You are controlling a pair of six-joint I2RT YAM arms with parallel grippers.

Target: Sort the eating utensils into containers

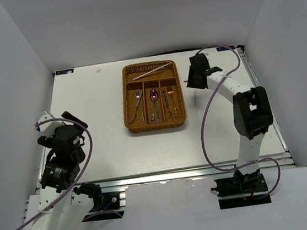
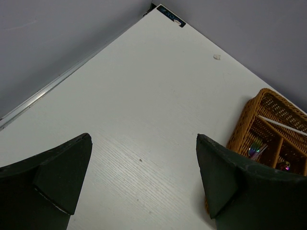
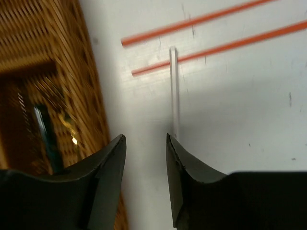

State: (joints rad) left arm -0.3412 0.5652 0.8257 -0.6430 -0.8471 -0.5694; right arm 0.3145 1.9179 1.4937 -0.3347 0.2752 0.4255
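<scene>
The brown wicker tray [image 1: 156, 124] lies at the table's centre. One silver chopstick [image 1: 153, 70] lies in its crosswise slot. The long slots hold a silver fork [image 1: 139, 103], the purple spoon [image 1: 154, 95] and the green-handled fork [image 1: 166, 98]. My right gripper [image 1: 191, 80] hovers just right of the tray. In the right wrist view it [image 3: 145, 139] is open and empty over bare table. Two red chopsticks [image 3: 192, 21] and a second silver chopstick [image 3: 174, 91] lie ahead of it, and the silver one runs down to the right fingertip [image 3: 175, 148]. My left gripper [image 2: 144, 153] is open and empty, far left of the tray.
The tray's wall [image 3: 91, 81] runs close along the left of my right gripper, with the green-handled fork [image 3: 45, 139] inside. In the left wrist view the tray's corner [image 2: 249, 120] sits at the right. White walls enclose the table on three sides.
</scene>
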